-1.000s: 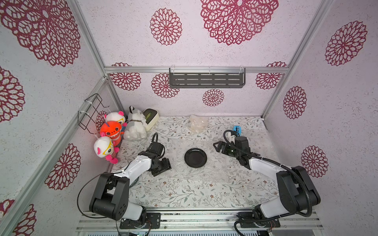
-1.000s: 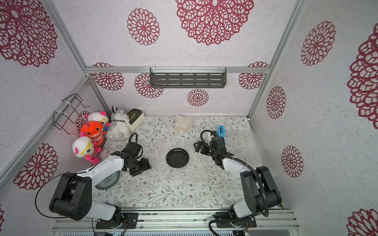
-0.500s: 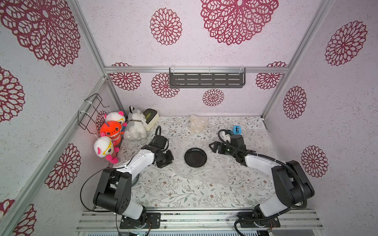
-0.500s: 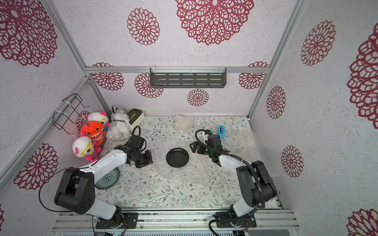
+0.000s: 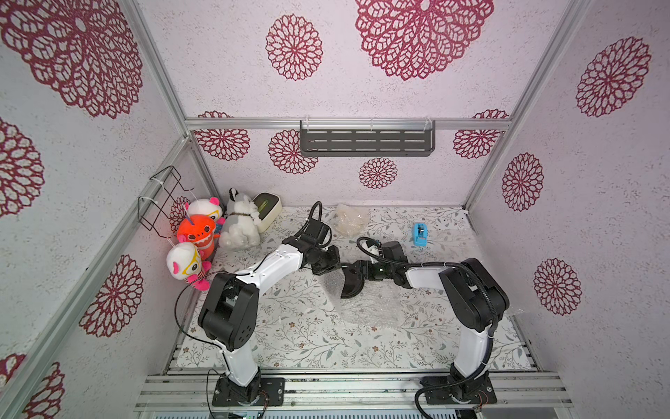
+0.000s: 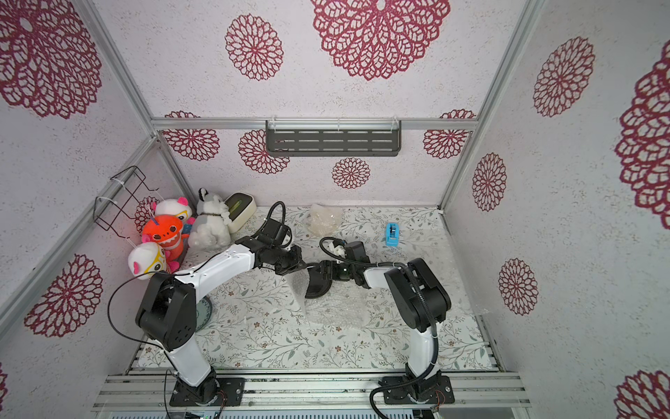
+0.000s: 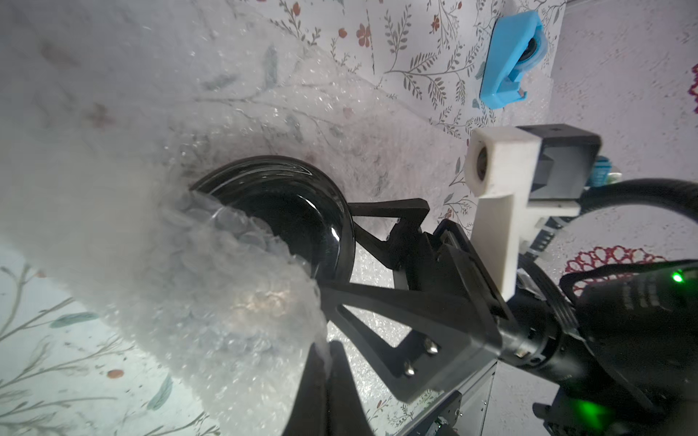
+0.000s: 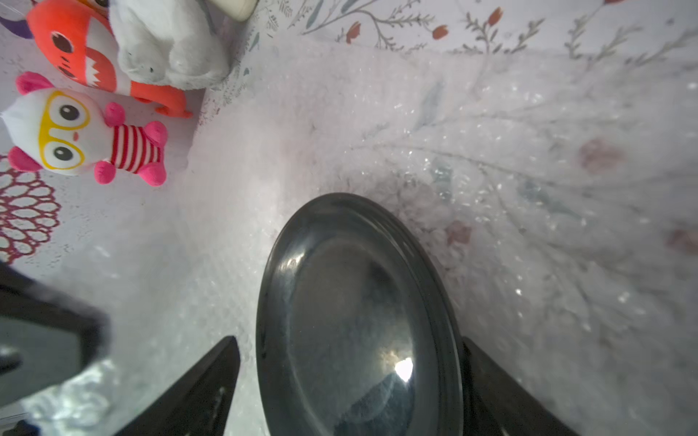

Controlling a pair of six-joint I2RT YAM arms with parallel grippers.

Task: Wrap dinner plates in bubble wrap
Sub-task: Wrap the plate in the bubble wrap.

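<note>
We see the floral counter (image 5: 290,326) with both arms reaching to its middle. The left arm (image 5: 275,265) comes in from the plush toys' (image 5: 197,232) side. Its jaws are pinched fully together on a bunched edge of the bubble wrap (image 5: 369,308), holding that edge up against the plate while the rest of the clear sheet lies flat on the counter.

The right arm (image 5: 427,277) faces it, and its jaws stand wide, one on each side of the black plate (image 5: 350,286), which lies flat on the sheet. In the right wrist view one finger (image 8: 498,392) meets the rim, while a strip of wrap shows between the other finger (image 8: 204,381) and the plate, so we see no firm grip.

In a top view, a grey-teal plate (image 6: 206,313) peeks out under the left arm. A small blue tape dispenser (image 5: 420,235) sits near the back wall, well apart.
</note>
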